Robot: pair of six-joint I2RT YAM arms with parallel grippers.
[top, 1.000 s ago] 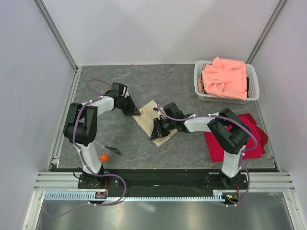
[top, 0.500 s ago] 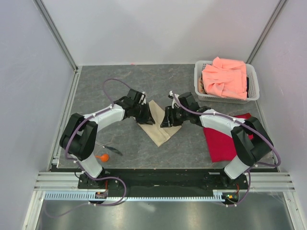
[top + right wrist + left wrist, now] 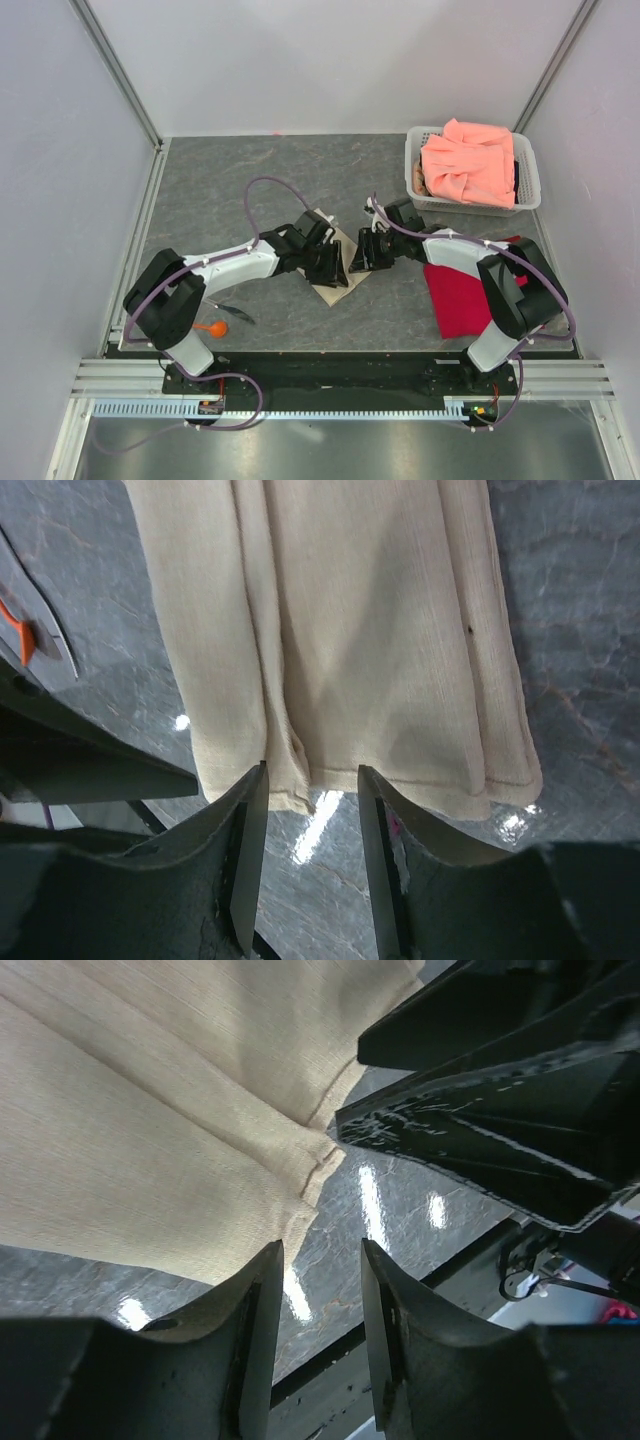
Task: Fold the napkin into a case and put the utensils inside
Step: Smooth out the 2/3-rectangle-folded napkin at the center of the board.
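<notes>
- Both arms have swung to the right over the last second, and the napkin (image 3: 370, 630) has kept about the same slanted, folded shape.
- It lies flat on the table (image 3: 260, 170), left of the white basket (image 3: 412, 172) and nearer my bases.
- My left fingers (image 3: 328, 265) and right fingers (image 3: 362, 255) both stand apart with nothing between them, low over the napkin's end, almost nose to nose.
- The orange spoon (image 3: 213, 327) and the dark utensil (image 3: 232, 313) lie much farther left of the basket, untouched.
- Risk, as I judge it: the soft layers are only laid over, so a fingertip dragging as I lift away could pull the fold open.
- The two wrists are close enough that a careless retreat could knock them together.
</notes>
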